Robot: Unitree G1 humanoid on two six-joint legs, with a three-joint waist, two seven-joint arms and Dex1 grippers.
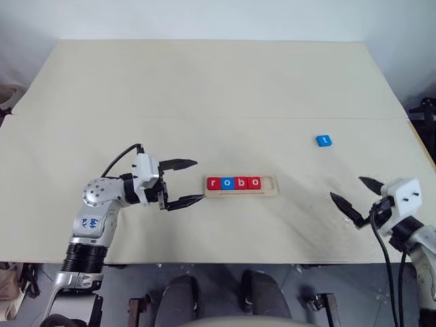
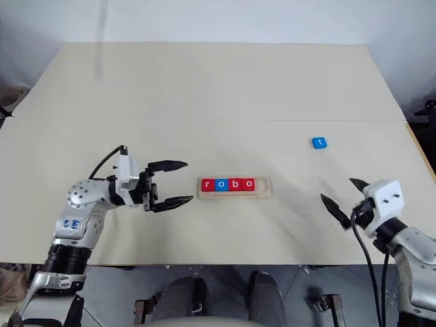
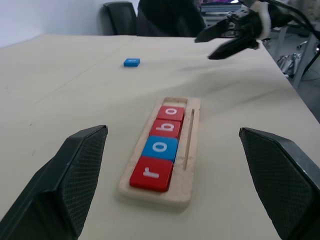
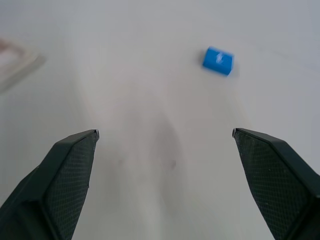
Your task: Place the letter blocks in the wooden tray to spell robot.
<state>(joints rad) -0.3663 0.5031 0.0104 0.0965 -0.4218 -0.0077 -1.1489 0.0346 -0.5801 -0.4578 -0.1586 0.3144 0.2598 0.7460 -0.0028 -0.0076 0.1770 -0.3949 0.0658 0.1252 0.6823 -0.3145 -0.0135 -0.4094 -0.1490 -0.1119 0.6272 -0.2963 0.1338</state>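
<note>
Letter blocks: r, o, b, o (image 1: 234,182) seated in wooden tray (image 1: 271,185), mid-counter (image 1: 204,88).
Left gripper (image 1: 184,181): jaws spread, empty, just beside tray's r end.
Right gripper (image 1: 355,194): jaws spread, empty, well apart.
Blue t block (image 1: 323,140): loose, beyond right gripper, path unobstructed.

Pale surface against a plain light wall

The cream surface (image 1: 204,88) has a seam (image 1: 204,117) running across it. Beyond its far edge stands the white wall (image 1: 204,17); below its near edge, grey floor (image 1: 136,279). A black chair (image 3: 120,17) stands beside it.
</note>
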